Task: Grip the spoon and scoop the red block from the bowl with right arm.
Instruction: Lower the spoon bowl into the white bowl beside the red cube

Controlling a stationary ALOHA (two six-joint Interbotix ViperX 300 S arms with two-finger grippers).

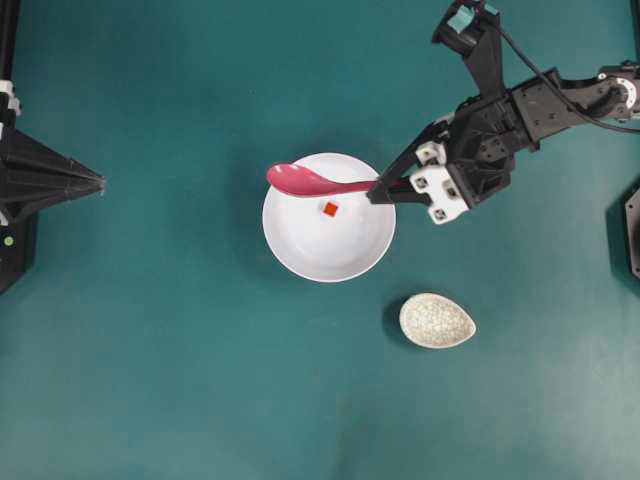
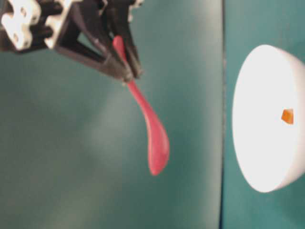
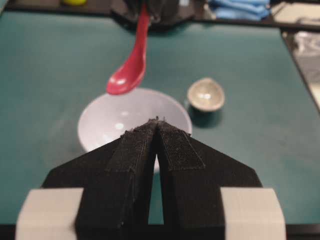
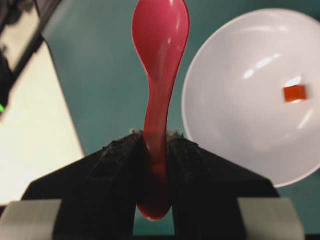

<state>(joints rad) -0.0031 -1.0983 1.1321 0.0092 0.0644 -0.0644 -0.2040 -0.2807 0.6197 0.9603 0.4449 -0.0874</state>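
Bowl [image 1: 300, 255] sits mid-table, red block [image 1: 330, 208] inside near centre. We hold spoon [image 1: 310, 181] by handle end, right gripper [image 1: 378, 192] clamped tight on it, scoop raised above bowl's far rim. Grip step looks done; scooping next: lower scoop, slide under block (tiny, may skid). Left gripper [image 3: 157, 122] closed, empty, parked well apart.

Right gripper [image 1: 380, 192] holds spoon [image 1: 305, 181] over bowl [image 1: 355, 255].

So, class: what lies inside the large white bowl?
Only the red block sits inside the bowl. The spoon held above hides part of its far rim overhead.
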